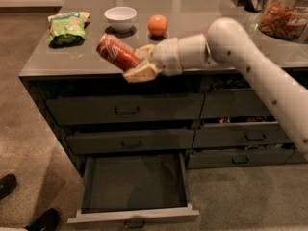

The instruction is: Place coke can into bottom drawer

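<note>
The coke can (117, 52) is red with white script and lies tilted in my gripper (139, 65), held in the air at the front edge of the grey counter. The gripper's tan fingers (141, 71) are shut on the can's right end. The bottom drawer (134, 183) is pulled open below and a little to the right of the can, its dark flat inside bare, with a light grey front panel and small handle (134, 222).
On the counter (202, 13) lie a green chip bag (66, 27), a white bowl (120, 18), an orange (158, 25) and a jar of snacks (283, 12). Closed drawers (126, 109) sit above the open one. Dark shoes (42, 221) rest on the floor at lower left.
</note>
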`<state>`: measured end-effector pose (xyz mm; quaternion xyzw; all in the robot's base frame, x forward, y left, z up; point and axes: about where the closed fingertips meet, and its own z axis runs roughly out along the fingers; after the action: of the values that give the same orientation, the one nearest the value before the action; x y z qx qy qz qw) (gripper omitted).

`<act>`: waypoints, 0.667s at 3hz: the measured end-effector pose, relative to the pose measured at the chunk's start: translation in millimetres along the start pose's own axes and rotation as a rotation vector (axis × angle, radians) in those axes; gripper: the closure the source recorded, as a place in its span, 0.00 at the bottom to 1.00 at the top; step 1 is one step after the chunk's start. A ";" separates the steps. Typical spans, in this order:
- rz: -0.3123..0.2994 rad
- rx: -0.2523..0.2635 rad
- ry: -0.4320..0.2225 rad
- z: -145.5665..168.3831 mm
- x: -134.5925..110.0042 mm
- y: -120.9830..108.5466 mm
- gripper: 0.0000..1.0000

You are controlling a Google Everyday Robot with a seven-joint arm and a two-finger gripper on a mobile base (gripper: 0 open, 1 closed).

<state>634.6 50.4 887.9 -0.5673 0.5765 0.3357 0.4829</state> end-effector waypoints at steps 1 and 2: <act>0.001 -0.013 -0.010 15.5 18.4 45.6 1.00; 0.033 -0.089 0.029 48.1 53.8 85.2 1.00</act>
<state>565.7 88.8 808.9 -0.5834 0.5773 0.3605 0.4431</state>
